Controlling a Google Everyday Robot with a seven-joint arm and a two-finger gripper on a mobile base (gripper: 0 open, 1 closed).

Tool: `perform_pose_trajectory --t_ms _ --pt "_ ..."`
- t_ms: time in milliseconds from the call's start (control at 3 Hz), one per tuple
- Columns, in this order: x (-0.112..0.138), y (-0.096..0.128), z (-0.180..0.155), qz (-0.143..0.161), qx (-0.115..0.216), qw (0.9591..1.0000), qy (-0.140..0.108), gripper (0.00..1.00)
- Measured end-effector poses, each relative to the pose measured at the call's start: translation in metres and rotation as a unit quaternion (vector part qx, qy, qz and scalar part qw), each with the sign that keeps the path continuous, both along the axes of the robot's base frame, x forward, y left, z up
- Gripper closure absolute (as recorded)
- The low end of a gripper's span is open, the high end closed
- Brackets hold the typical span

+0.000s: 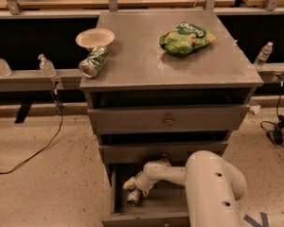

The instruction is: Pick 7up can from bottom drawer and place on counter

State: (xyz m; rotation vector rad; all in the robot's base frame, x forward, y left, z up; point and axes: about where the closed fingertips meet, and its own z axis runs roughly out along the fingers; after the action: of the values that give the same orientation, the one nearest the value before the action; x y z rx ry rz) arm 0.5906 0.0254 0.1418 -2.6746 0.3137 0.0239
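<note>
The bottom drawer [114, 195] of the grey cabinet is pulled open. A small silvery can, the 7up can [133, 197], lies in its left part, only partly visible. My gripper [131, 185] reaches down into the drawer and sits right over the can, touching or nearly touching it. My white arm [213, 183] fills the lower right and hides the drawer's right side. The counter [146, 65] is the cabinet's flat grey top, above the two upper drawers.
On the counter are a dented dark green can [94, 61], a paper bowl [95, 37] and a green chip bag [187, 38]. Two pump bottles [46, 66] stand on the ledge behind at the left, one water bottle at the right [264, 55]. Cables [42, 145] lie on the floor.
</note>
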Motion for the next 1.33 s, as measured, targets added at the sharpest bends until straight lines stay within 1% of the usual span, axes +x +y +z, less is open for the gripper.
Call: perform_pose_trajectory --t_ms 333,667,1000,1333 --pt "-0.001 0.004 0.001 0.005 0.003 1.0000 0.001 0.40" --pt "-0.002 0.003 0.007 -0.003 0.034 0.9994 -0.001 0.50" --pt "-0.002 -0.007 0.022 -0.022 0.083 0.9963 -0.014 0.71" --pt "-0.002 -0.020 0.044 -0.035 0.114 0.9924 -0.029 0.95"
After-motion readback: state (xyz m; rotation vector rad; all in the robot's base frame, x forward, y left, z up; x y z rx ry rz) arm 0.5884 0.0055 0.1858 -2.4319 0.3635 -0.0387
